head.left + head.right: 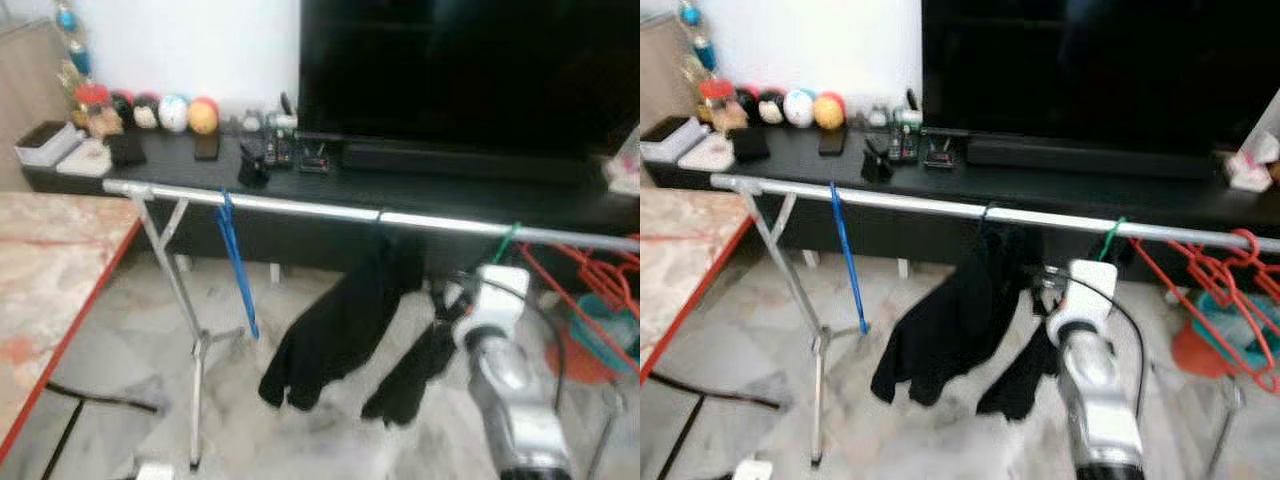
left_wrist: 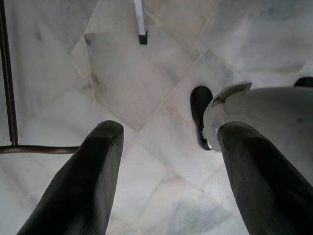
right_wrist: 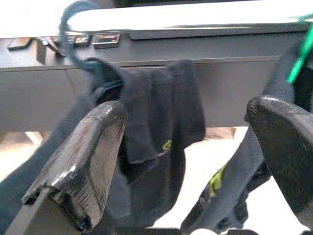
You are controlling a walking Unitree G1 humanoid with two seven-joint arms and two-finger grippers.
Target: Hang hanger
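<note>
A silver clothes rail runs across in front of me. A bare blue hanger hangs near its left end. At the middle, a black garment hangs from a dark teal hanger hook. Beside it a green hanger hook carries a second dark garment. My right arm is raised toward these garments. In the right wrist view my right gripper is open just short of the black cloth, holding nothing. My left gripper is open and empty, pointing down at the marble floor.
Several red hangers crowd the rail's right end. Behind the rail stand a black TV bench with small items and a large TV. A red-edged table is on the left. The rack's legs and a dark metal tube frame are on the floor.
</note>
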